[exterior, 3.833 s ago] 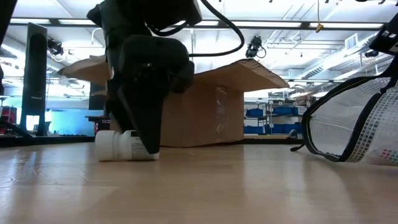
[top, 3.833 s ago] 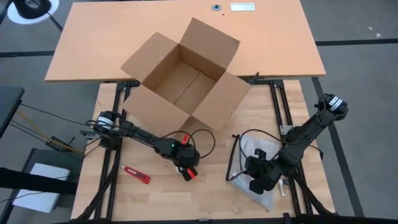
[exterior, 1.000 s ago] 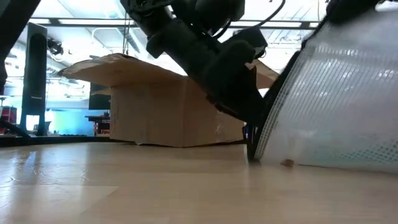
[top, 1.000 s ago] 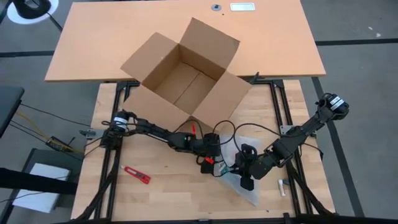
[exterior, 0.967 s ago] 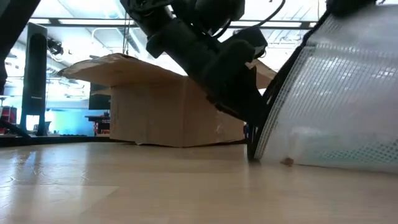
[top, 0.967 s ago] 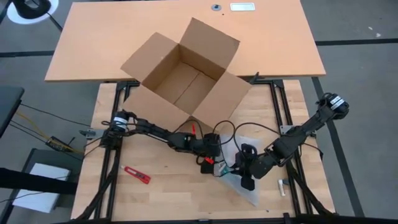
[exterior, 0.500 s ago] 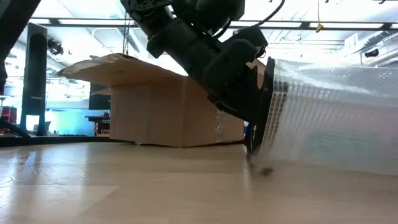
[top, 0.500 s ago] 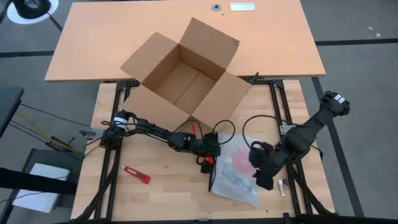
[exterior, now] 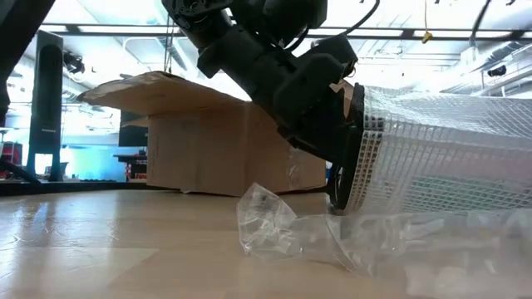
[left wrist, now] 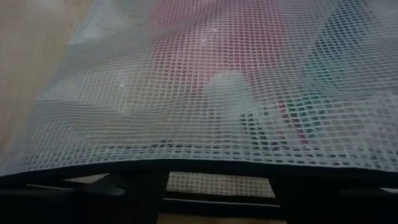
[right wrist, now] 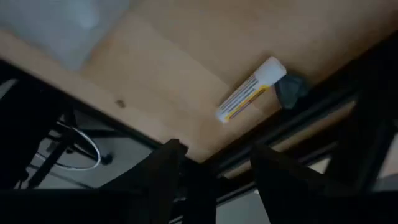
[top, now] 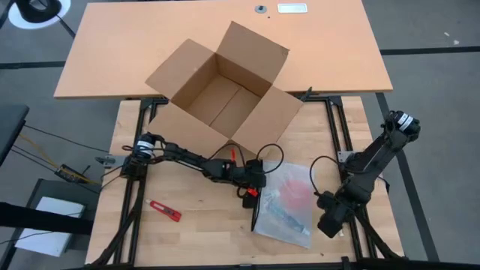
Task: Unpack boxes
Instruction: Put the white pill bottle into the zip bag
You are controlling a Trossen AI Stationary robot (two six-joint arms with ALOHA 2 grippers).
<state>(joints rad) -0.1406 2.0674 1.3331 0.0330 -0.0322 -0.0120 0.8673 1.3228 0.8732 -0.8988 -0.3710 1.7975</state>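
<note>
Tabletop change: right tool (top: pixel 330 225) (fingers spread) has left the mesh bag (top: pixel 289 206); left tool (top: pixel 253 196) stays spread.

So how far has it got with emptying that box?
The cardboard box stands open at the table's far side and looks empty inside. A clear mesh bag holding small items lies on the table. The left hand sits at the bag's black edge; whether it grips it is unclear. The right hand hangs open near the table's right edge, holding nothing, by a small white tube. The tube still lies loose outside the bag.
</note>
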